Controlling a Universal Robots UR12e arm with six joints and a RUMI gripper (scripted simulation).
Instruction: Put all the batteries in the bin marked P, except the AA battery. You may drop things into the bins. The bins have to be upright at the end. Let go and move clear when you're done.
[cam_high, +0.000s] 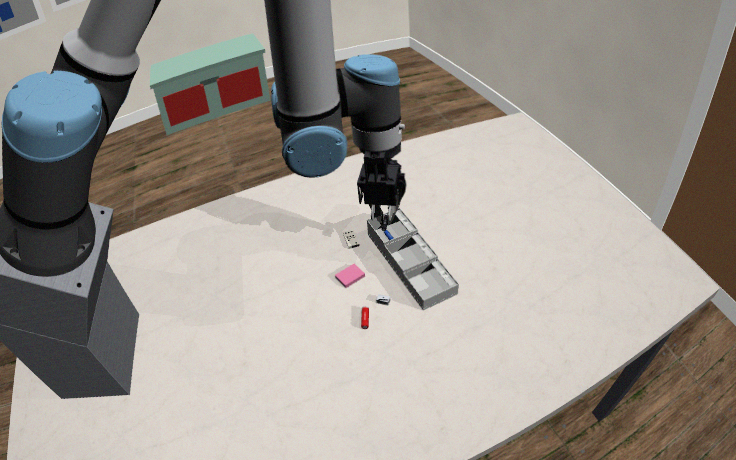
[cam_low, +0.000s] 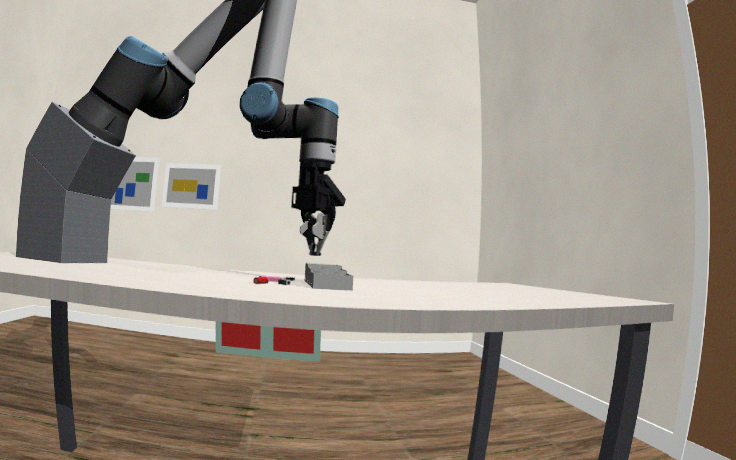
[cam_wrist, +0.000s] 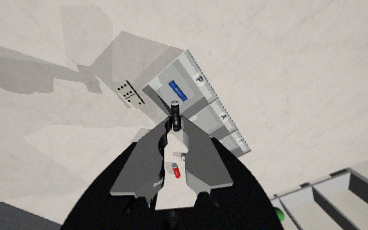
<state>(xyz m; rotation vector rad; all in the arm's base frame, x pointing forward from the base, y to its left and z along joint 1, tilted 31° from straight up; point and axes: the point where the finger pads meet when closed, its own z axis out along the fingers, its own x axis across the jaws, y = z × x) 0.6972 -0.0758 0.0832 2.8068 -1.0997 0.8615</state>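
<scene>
My gripper is shut on a small dark cylindrical battery and hangs a little above the row of three grey bins. The fingertips are over the bin marked P, the far one in the row. A blue battery lies in that bin. A red battery and a small black-and-white battery lie on the table in front of the bins.
A pink block and a domino lie on the table left of the bins. Another set of grey bins shows at the lower right of the wrist view. The robot base stands at the left.
</scene>
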